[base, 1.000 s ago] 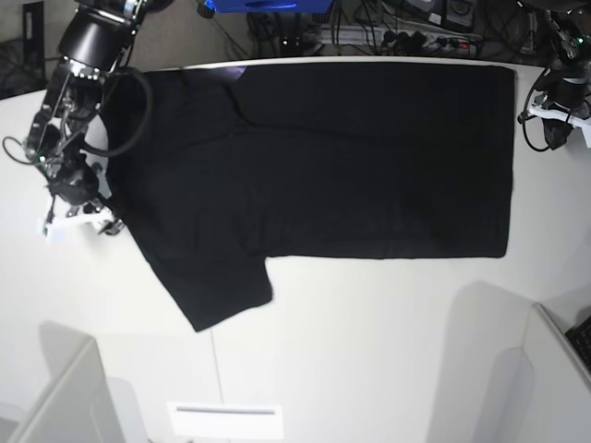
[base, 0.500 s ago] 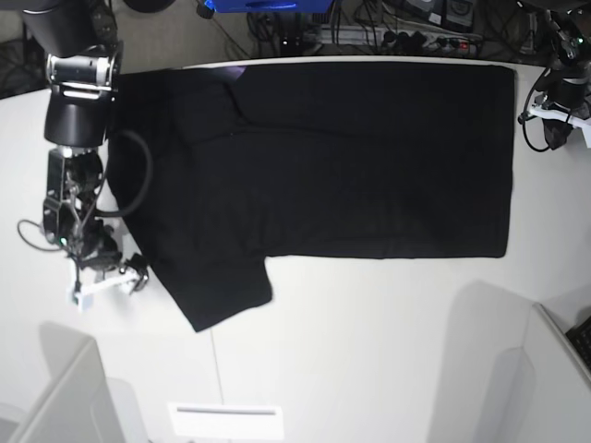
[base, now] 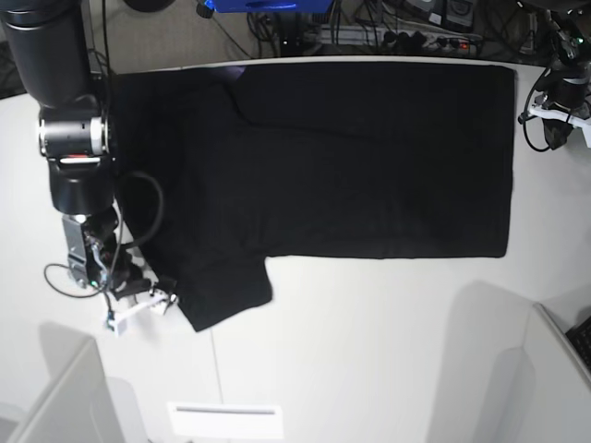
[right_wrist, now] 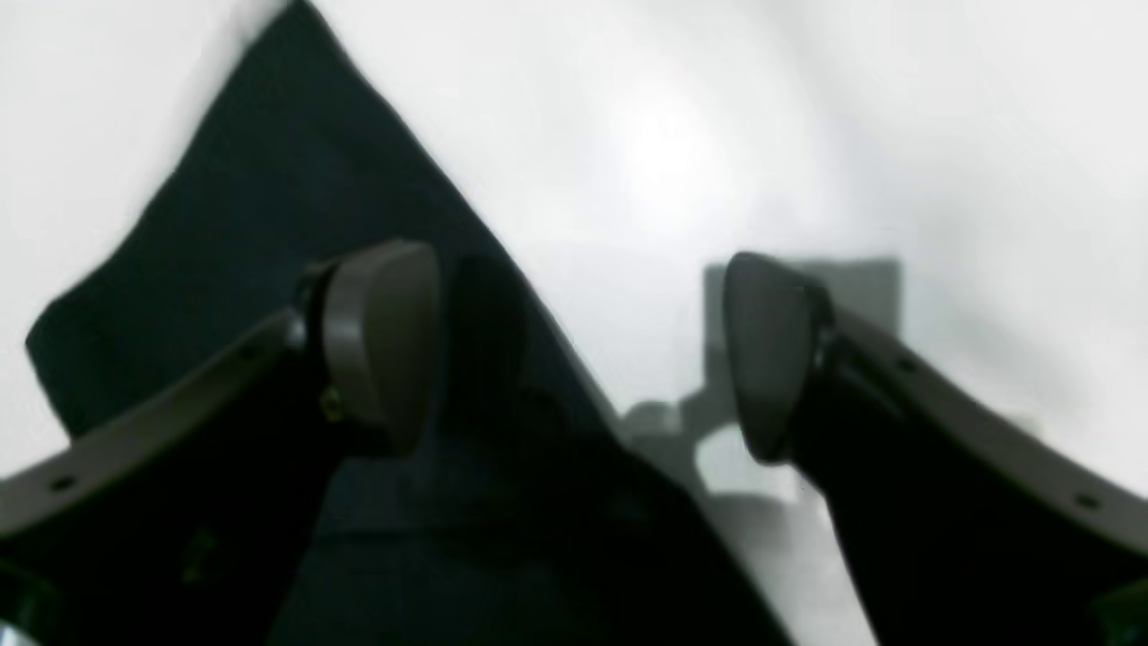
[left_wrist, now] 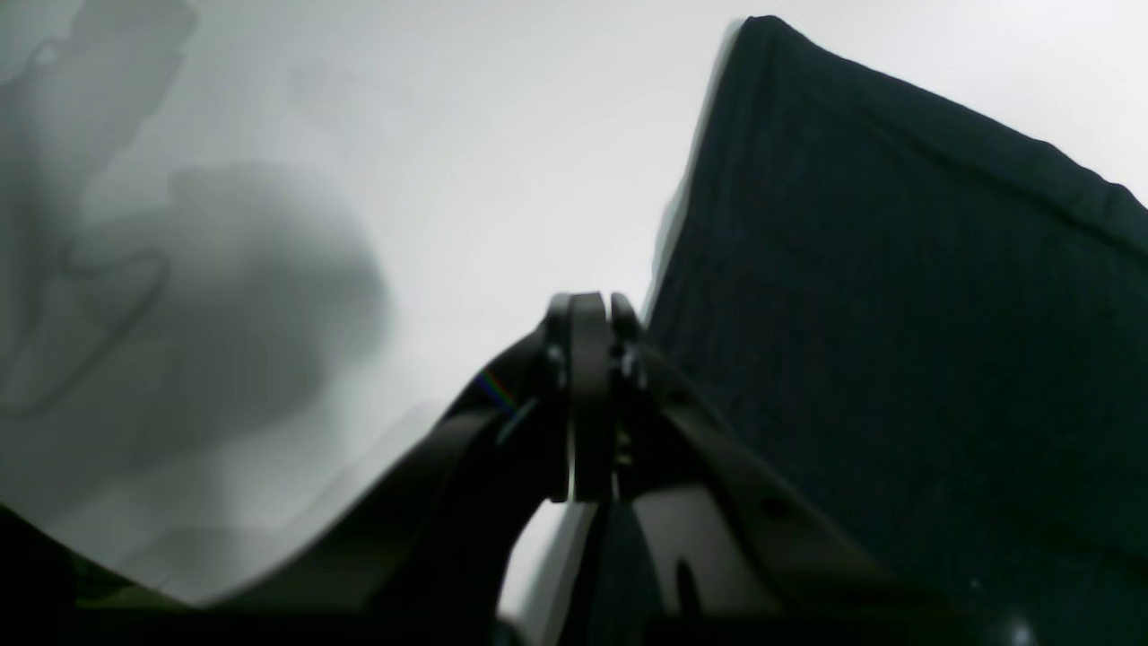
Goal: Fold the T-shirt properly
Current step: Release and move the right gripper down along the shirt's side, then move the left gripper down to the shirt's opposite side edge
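The black T-shirt (base: 351, 157) lies spread flat on the white table (base: 369, 341), plain side up, with one sleeve (base: 222, 286) pointing to the front left. My right gripper (base: 138, 312) is open at that sleeve's left edge. In the right wrist view the right gripper (right_wrist: 574, 350) shows one finger (right_wrist: 377, 341) over the black cloth (right_wrist: 251, 233) and the other over bare table. My left gripper (base: 551, 120) is at the table's far right, beside the shirt's right edge. In the left wrist view the left gripper (left_wrist: 583, 314) is shut and empty, next to the shirt (left_wrist: 897, 287).
Cables and a power strip (base: 425, 37) lie beyond the table's far edge. A white label (base: 224, 420) sits near the front edge. Grey partitions stand at the front left (base: 55, 397) and front right (base: 554, 378).
My right arm has moved its gripper forward along the shirt's left edge, from beside the shoulder down to the front-left sleeve. The left arm and the shirt have not moved.
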Controlling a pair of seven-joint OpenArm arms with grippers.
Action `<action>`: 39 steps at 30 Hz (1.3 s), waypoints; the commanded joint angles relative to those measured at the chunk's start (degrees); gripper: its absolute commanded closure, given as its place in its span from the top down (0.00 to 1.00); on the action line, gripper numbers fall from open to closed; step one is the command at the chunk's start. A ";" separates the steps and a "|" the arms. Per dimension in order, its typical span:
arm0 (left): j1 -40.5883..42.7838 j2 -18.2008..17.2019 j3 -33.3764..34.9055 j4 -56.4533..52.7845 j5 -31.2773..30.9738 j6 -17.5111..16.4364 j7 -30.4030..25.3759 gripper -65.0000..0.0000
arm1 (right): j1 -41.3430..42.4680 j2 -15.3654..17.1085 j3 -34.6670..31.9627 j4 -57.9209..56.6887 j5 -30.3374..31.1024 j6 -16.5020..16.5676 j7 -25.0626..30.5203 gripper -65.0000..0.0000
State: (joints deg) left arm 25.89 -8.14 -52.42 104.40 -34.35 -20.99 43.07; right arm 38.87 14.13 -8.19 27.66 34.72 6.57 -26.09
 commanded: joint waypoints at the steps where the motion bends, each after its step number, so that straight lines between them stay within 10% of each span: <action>1: 0.18 -0.96 -0.46 0.79 -0.51 0.11 -1.27 0.00 | 1.79 0.33 -0.47 -0.28 0.40 0.16 -0.24 0.72; 15: 0.18 -0.96 -0.46 0.70 -0.51 0.11 -1.27 0.00 | -1.82 -2.75 -8.83 5.09 0.40 0.16 0.02 0.71; 30: -2.11 -1.40 -0.02 0.52 1.34 0.11 -1.27 0.00 | -2.17 -2.39 -8.56 5.00 0.31 0.07 0.11 0.00; 34: -7.12 -2.01 1.22 -1.59 11.45 0.11 -1.18 0.00 | -2.17 -2.48 -8.47 5.00 0.31 -0.02 -0.07 0.00; 39: -14.42 -2.10 1.57 -4.75 19.36 -0.15 -1.18 0.53 | -2.17 -2.48 -8.47 5.00 0.31 -0.02 -0.16 0.00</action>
State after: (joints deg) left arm 11.77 -9.17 -50.54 98.96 -14.59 -21.19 43.09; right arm 35.66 11.40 -16.82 32.51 35.51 6.52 -24.40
